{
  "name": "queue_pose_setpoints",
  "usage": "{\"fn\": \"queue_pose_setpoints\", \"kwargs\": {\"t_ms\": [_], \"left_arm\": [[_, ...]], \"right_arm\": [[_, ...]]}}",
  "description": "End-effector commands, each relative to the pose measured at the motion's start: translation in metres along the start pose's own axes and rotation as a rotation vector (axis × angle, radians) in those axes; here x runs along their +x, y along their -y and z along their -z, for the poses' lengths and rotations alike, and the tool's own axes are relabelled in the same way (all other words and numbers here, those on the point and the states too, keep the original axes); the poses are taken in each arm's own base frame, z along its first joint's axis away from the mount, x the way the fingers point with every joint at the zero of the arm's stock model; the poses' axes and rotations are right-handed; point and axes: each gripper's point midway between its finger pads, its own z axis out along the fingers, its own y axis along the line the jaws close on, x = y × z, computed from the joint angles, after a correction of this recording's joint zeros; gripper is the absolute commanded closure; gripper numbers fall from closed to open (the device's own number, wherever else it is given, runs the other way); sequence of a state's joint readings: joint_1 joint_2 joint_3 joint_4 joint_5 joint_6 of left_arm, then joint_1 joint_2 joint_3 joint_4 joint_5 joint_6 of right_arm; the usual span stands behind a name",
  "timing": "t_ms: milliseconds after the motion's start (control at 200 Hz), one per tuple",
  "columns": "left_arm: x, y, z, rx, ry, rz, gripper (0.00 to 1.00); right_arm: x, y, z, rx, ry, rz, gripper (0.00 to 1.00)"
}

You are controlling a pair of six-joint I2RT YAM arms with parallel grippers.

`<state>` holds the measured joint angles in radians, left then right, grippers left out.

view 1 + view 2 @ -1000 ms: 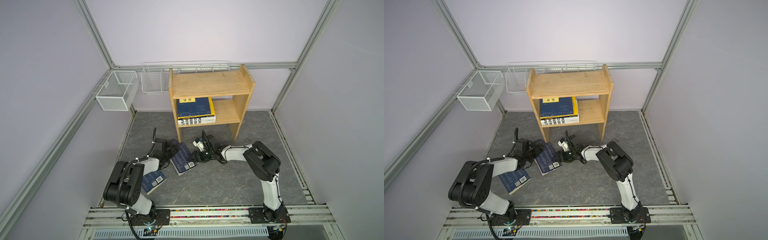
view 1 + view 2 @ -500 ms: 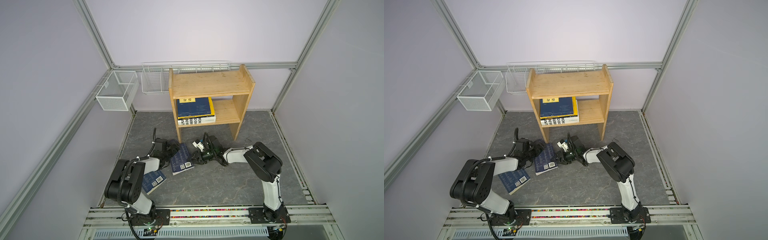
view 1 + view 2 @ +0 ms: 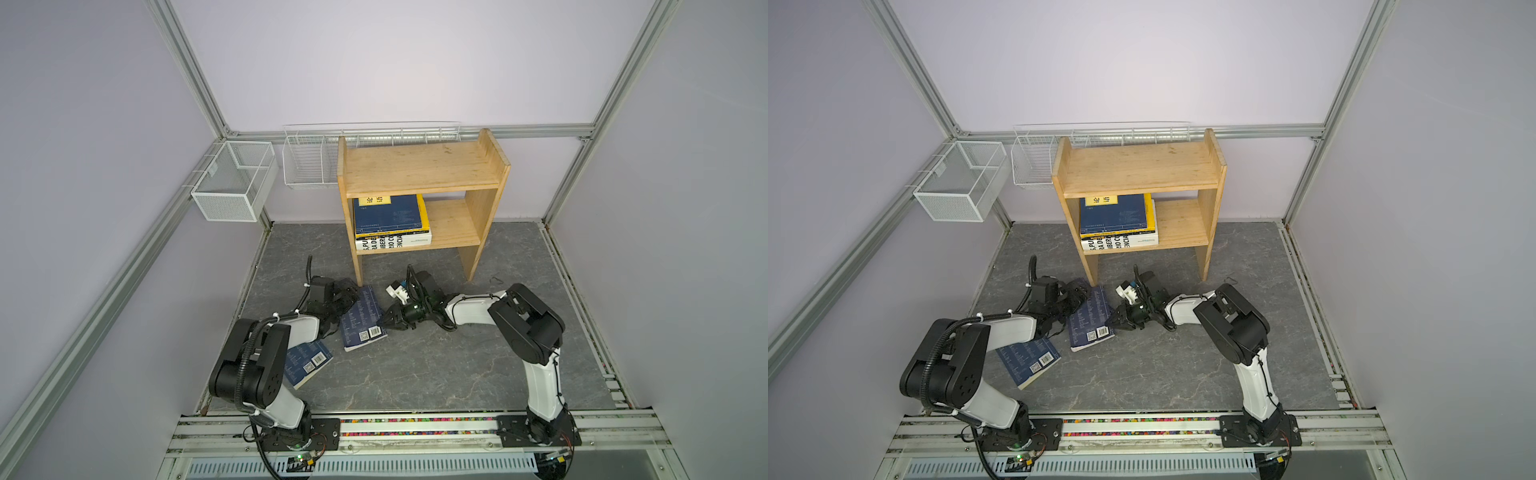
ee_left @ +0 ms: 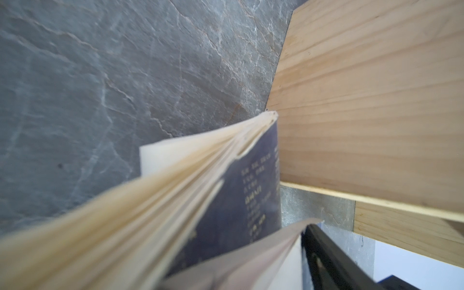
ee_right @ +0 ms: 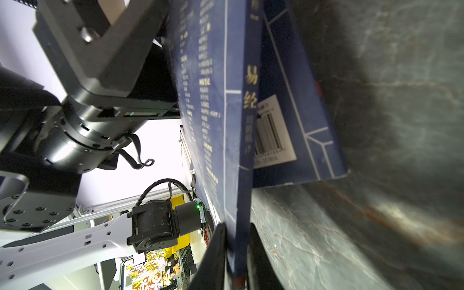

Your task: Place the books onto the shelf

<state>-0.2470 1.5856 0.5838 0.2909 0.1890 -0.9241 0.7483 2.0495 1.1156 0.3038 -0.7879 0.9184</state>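
The pine shelf (image 3: 419,170) (image 3: 1138,168) holds a flat stack of books (image 3: 390,224) on its lower tier: navy on top, then yellow, black and thick white. A navy book (image 3: 360,320) (image 3: 1090,320) lies on the floor before the shelf's left leg. My right gripper (image 3: 385,323) (image 5: 237,251) is shut on the spine edge of that book (image 5: 213,100). At its opposite edge, my left gripper (image 3: 338,299) stands open, the fanned pages (image 4: 150,200) running in beside one black finger (image 4: 326,256). A second navy book (image 3: 309,363) (image 3: 1027,359) lies under my left arm.
Two white wire baskets (image 3: 232,187) (image 3: 309,166) hang on the back left frame, next to the shelf. The shelf's side panel (image 4: 364,100) stands close beside the book's far corner. Grey stone-look floor (image 3: 415,365) spreads in front of both arms.
My right gripper has risen slightly at the floor book's spine edge and closed on it. The book has shifted slightly left. The left arm has stayed put.
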Motion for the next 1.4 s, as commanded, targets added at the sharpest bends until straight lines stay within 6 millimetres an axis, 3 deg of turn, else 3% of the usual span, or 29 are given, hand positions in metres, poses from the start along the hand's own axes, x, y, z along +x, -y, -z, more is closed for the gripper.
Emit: {"fn": "queue_pose_setpoints", "kwargs": {"t_ms": [0,125,375,405,545,720,850,945,1145,1320,1395], "left_arm": [[0.064,-0.062,0.001,-0.196,-0.215,0.074,0.18],[0.063,-0.062,0.004,-0.199,-0.215,0.078,0.18],[0.056,-0.067,0.020,-0.247,-0.189,0.079,0.11],[0.055,-0.069,0.024,-0.260,-0.183,0.079,0.00],[0.044,-0.074,0.046,-0.310,-0.127,0.066,0.01],[0.019,-0.064,0.085,-0.309,-0.013,0.047,0.01],[-0.003,-0.037,0.118,-0.238,0.094,0.027,0.01],[-0.017,-0.006,0.145,-0.114,0.170,-0.009,0.00],[-0.031,0.047,0.212,0.040,0.254,-0.050,0.00],[-0.018,0.107,0.224,0.247,0.089,-0.058,0.03],[-0.013,0.128,0.218,0.319,0.000,-0.040,0.05]], "right_arm": [[0.001,-0.041,0.000,-0.081,-0.017,0.081,0.85],[0.001,-0.050,0.004,-0.087,-0.009,0.103,0.91],[0.002,-0.067,0.018,-0.068,0.019,0.152,0.93],[0.003,-0.069,0.019,-0.065,0.023,0.160,0.93],[0.009,-0.081,0.023,-0.049,0.020,0.198,0.93],[0.023,-0.092,0.026,0.034,0.007,0.285,0.93],[0.037,-0.108,0.032,0.112,0.006,0.409,0.93],[0.040,-0.117,0.041,0.193,0.036,0.518,0.93],[0.018,-0.134,0.085,0.452,0.196,0.788,0.93],[-0.007,-0.133,0.112,0.720,0.282,0.999,0.93],[-0.012,-0.132,0.115,0.808,0.281,1.073,0.93]]}}
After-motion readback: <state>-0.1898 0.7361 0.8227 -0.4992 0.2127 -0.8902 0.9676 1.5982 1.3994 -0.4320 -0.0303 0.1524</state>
